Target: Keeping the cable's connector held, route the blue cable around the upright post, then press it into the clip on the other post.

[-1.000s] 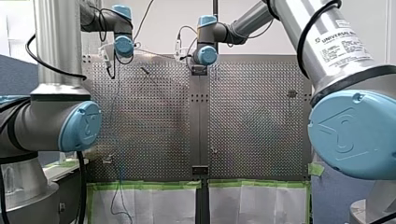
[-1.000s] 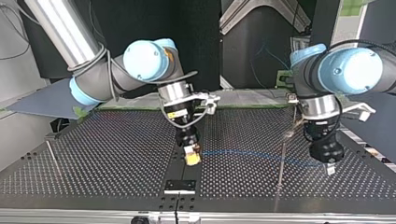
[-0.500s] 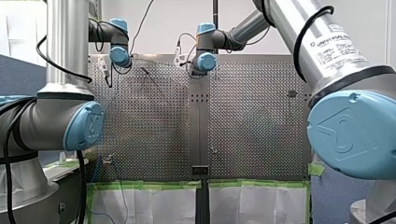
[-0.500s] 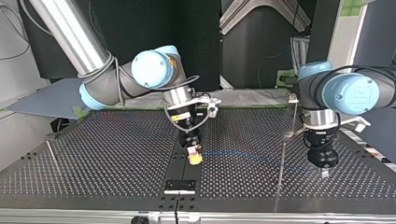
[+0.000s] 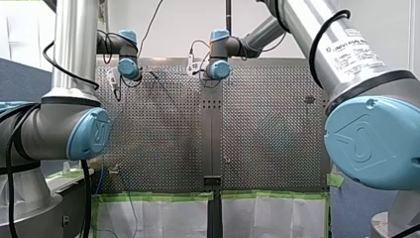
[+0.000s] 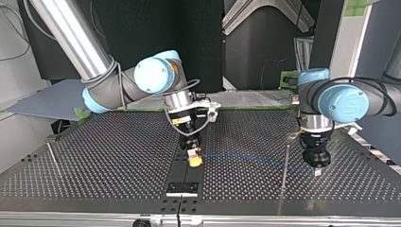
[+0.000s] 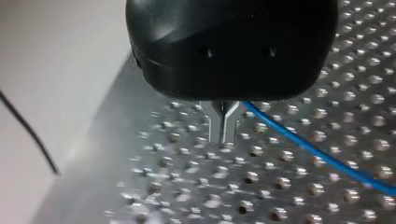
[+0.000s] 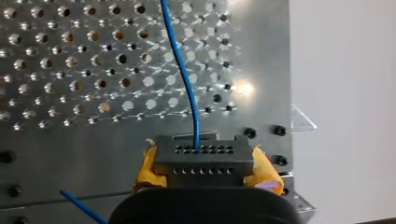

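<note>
**Q:** What is each gripper doing?

**Op:** My right gripper (image 6: 194,157) is clamping its yellow pads (image 8: 145,170) on the two ends of the black connector (image 8: 204,161), near the middle of the table (image 6: 118,156) in the top view. That is anchoring the cable's end so the rest can be drawn taut against it. The blue cable (image 8: 187,84) is leaving the connector's face and running low over the holes toward the top view's right.

**Q:** And the left?

**Op:** My left gripper (image 7: 223,128) is hanging tip-down just right of the tall thin post (image 6: 285,165) in the top view. Its metal fingers (image 7: 215,122) are drawn together, with only a slit showing between them. The cable is coming out from under the gripper body, right beside them. Whether it is pinched, I cannot tell.

**Q:** How far along is the task?

**Op:** My reading is that routing is under way, not done. In the top view the cable is crossing the post's line, but I am not resolving whether it passes on the near or far side. The other post (image 6: 53,158) is standing well apart at the top view's left, with the cable nowhere near it. I am taking the small head on its top for the clip, unconfirmed.

**Q:** Any risk?

**Op:** I am judging slip as the main one. The connector grip must hold firm while my left arm is carrying the cable round.
</note>
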`<state>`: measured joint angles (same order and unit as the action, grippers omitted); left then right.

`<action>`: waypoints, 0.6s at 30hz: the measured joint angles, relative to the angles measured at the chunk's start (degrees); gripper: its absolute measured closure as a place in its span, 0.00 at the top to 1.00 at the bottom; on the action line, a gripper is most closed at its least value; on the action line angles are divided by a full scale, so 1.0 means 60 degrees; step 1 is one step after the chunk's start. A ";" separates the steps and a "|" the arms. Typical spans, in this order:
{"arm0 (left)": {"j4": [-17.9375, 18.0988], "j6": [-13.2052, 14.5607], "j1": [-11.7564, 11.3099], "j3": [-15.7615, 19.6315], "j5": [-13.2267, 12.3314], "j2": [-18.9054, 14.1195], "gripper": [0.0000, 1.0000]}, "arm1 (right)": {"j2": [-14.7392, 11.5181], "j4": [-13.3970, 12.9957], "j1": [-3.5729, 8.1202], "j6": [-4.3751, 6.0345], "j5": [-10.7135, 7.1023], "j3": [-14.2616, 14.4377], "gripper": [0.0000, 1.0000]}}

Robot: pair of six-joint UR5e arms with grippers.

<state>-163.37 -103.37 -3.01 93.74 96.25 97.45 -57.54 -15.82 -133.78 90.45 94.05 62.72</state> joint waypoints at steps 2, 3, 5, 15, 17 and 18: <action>0.0013 -0.0005 0.0006 0.0001 -0.0048 0.0137 0.00 | 0.0065 0.0005 0.0009 -0.0012 0.0000 -0.0001 0.00; 0.0030 -0.0014 0.0008 0.0000 -0.0060 0.0188 0.00 | 0.0115 0.0008 0.0014 -0.0021 0.0000 0.0000 0.00; 0.0074 -0.0049 0.0012 0.0000 -0.0078 0.0300 0.00 | 0.0186 0.0010 0.0018 -0.0031 -0.0001 0.0000 0.00; 0.0417 -0.0468 0.0081 -0.0002 -0.0253 0.0609 0.00 | 0.0360 0.0030 0.0022 -0.0094 0.0001 0.0010 0.00; 0.0485 -0.0632 0.0093 -0.0002 -0.0319 0.0692 0.00 | 0.0401 0.0038 0.0020 -0.0101 0.0001 0.0018 0.00; 0.0504 -0.0709 0.0097 -0.0001 -0.0331 0.0718 0.00 | 0.0446 0.0045 0.0011 -0.0115 0.0000 0.0021 0.00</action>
<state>-160.35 -107.63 -2.43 93.74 94.27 101.76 -54.87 -15.55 -133.71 89.76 94.06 62.85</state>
